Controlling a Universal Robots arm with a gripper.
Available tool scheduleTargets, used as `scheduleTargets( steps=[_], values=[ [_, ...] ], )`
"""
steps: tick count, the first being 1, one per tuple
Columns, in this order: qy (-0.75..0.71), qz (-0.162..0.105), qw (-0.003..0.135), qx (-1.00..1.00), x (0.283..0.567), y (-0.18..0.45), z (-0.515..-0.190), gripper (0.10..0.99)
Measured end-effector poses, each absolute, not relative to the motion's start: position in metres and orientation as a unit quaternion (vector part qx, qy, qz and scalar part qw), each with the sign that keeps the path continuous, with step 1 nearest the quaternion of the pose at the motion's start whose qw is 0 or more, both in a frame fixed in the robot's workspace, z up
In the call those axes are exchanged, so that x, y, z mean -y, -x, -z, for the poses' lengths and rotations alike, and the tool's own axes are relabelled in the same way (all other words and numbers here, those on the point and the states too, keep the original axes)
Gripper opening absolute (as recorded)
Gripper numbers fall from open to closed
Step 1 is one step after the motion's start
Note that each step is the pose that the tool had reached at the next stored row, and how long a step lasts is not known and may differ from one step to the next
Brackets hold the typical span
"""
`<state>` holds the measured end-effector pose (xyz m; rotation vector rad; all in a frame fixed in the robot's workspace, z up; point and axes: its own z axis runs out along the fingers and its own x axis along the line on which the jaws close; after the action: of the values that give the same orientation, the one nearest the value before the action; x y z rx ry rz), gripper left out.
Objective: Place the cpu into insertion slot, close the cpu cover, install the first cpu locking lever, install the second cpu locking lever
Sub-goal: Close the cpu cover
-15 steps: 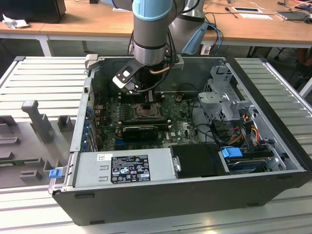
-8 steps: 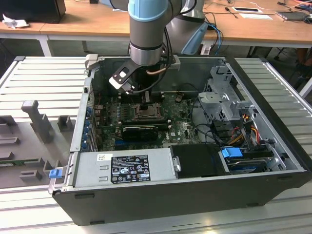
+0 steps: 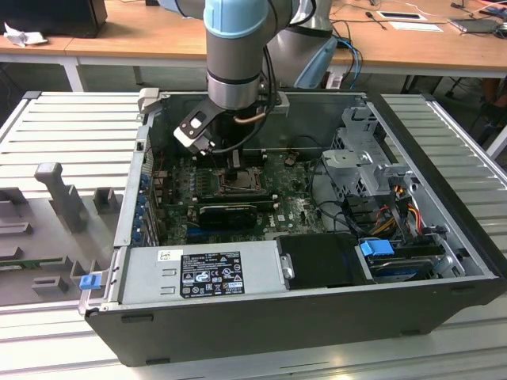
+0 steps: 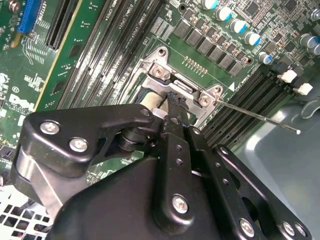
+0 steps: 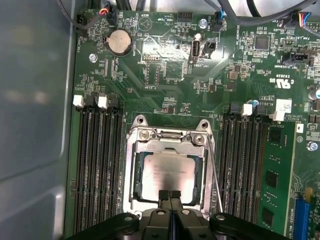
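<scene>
Fingertips of the tool (image 5: 169, 196) are pressed together with nothing between them, at the edge of the cpu cover (image 5: 172, 148). The cpu (image 5: 167, 172) lies flat in the insertion slot (image 3: 237, 181), framed by that cover. The chip looks light, rigid and fragile, best held by its edges; the thin cover looks stiff.

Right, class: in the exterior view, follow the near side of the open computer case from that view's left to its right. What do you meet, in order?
blue clip → grey power supply with its label → black box → blue drive tab
</scene>
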<state>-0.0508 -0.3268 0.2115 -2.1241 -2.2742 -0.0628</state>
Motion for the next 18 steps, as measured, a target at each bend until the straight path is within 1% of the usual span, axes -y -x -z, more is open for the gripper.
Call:
scheduleTargets(
  steps=[11,18],
  values=[
    [0.682,0.02,0.015,0.731,0.327,0.052,-0.205,0.106],
    [0.682,0.02,0.015,0.731,0.327,0.05,-0.216,0.106]
  ],
)
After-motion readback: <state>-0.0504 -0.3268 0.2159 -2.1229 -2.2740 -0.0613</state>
